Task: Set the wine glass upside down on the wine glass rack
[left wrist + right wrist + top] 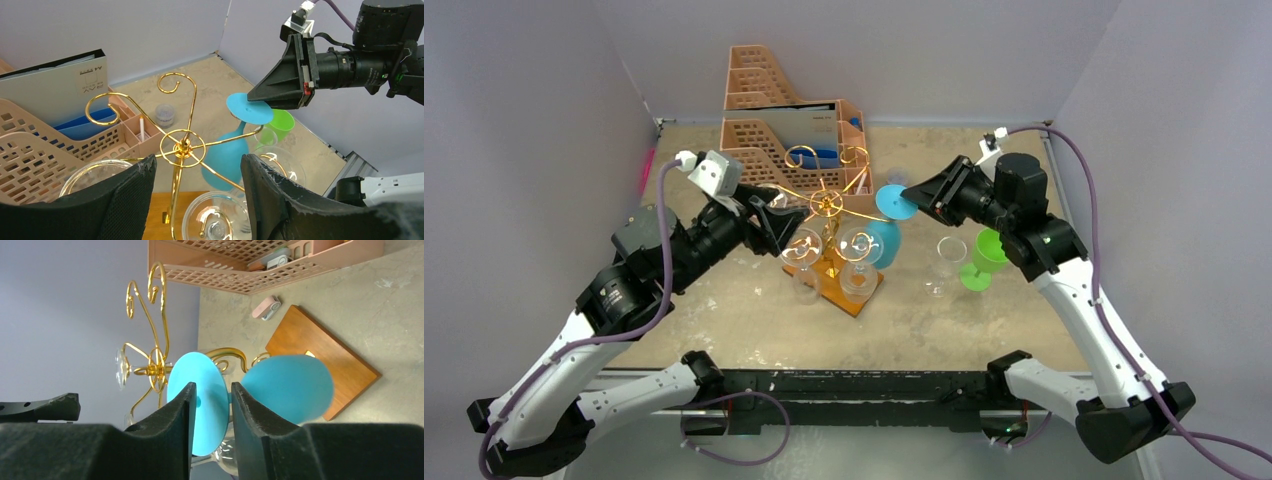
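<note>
A blue wine glass hangs upside down, bowl down and round foot up. Its stem sits in a gold arm of the wine glass rack, a wire stand on a brown wooden base. My right gripper straddles the foot's rim. Its jaws stand apart, with a gap between the fingers and the disc. From the left wrist the blue glass shows behind the rack's ring. My left gripper is open and empty, just left of the rack.
Clear glasses hang on other rack arms. A clear glass and a green glass stand on the table under my right arm. A peach file organizer with folders stands behind the rack.
</note>
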Tool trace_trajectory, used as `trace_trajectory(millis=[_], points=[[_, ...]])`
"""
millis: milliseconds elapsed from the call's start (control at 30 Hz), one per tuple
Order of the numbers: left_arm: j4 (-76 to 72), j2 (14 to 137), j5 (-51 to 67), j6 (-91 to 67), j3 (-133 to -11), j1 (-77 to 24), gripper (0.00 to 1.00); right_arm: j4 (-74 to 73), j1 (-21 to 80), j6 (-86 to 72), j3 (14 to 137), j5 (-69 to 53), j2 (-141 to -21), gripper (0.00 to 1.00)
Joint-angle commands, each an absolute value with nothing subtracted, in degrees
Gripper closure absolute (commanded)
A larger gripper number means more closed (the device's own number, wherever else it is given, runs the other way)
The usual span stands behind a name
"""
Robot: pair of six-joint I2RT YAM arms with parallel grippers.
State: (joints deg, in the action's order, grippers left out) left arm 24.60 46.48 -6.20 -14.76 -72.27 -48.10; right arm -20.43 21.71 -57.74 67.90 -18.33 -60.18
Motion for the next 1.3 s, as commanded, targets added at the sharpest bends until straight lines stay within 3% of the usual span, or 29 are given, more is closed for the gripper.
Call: trace_trajectory(millis=[0, 233, 533, 833, 1000, 1267], points=[[27.49, 46.6, -5.92, -15.42, -74.8, -48.34, 0.37, -21.63, 21.62, -55.84, 68.75, -16.16, -58.62, 0.64], [32.77, 44.98, -8.0, -15.2, -77.33, -48.34, 0.34, -25.12, 21.62, -52.91, 68.96, -15.63, -54.56, 0.46], [34.08, 42.49, -6.99, -15.62, -75.78, -48.34, 0.27, -41.52, 21.63, -42.99, 72.23, -6.55, -51.47, 0.42], [37.69, 41.75, -11.19, -15.52, -76.03, -48.36, 0.27, -58.32, 21.62, -32.55, 75.55, 11.7, -52.32, 0.53], [36.4, 41.23, -12.59, -14.63, -75.1, -48.34, 0.27, -62.06, 21.62, -28.27, 76.81, 11.71, -56.05, 0.61], [35.11, 41.26, -13.78, -13.97, -74.18, -48.34, 0.27, -62.58, 21.88, -25.02, 75.9, 9.96, -62.9, 0.63]])
